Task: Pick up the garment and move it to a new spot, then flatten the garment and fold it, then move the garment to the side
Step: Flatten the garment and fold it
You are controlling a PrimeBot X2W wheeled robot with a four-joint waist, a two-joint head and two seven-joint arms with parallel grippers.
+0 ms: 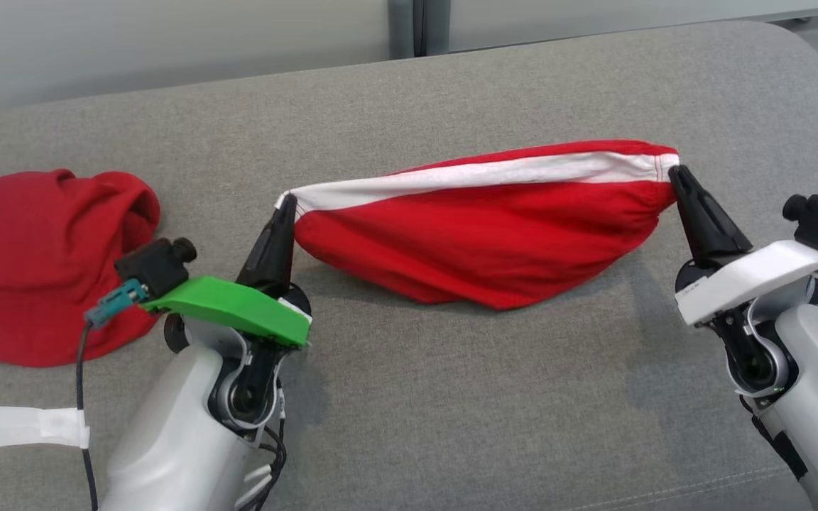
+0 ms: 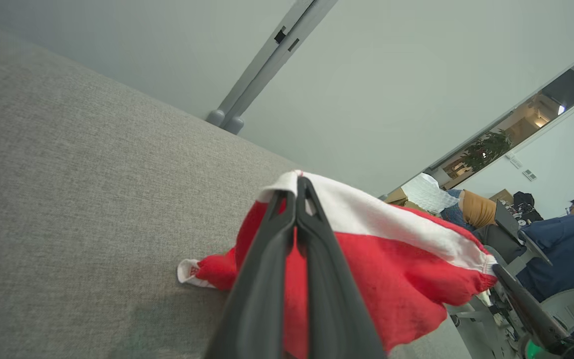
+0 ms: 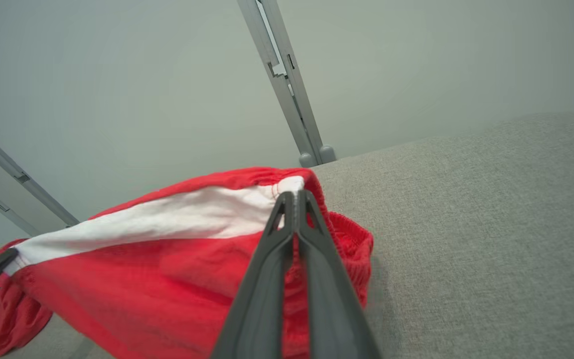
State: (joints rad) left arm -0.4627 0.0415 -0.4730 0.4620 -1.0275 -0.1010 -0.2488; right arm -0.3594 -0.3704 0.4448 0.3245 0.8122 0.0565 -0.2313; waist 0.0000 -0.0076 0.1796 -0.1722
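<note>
Two ends of the red garment [image 1: 480, 241] are pinched tight over the grey cushion [image 1: 451, 397]; the left end by the left gripper [image 1: 287, 201]; the right by the right gripper [image 1: 677, 173].

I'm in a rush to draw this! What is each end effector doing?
Left end effector: shut on the red-and-white garment, left end.
Right end effector: shut on the same garment, right end.

The garment [image 1: 480, 241] is showing as soft, matt red cloth, and its white band is looking slightly coarser. The couch [image 1: 451, 397] is wearing a rough, matt grey weave. The jaws of the left gripper [image 1: 285, 206] and right gripper [image 1: 679, 176] are looking like smooth, dark, half-matt plastic. The second red cloth [image 1: 33, 262] is looking equally soft and matt. The forearm shells [image 1: 167, 440] are gleaming faintly as smooth pale plastic.
</note>
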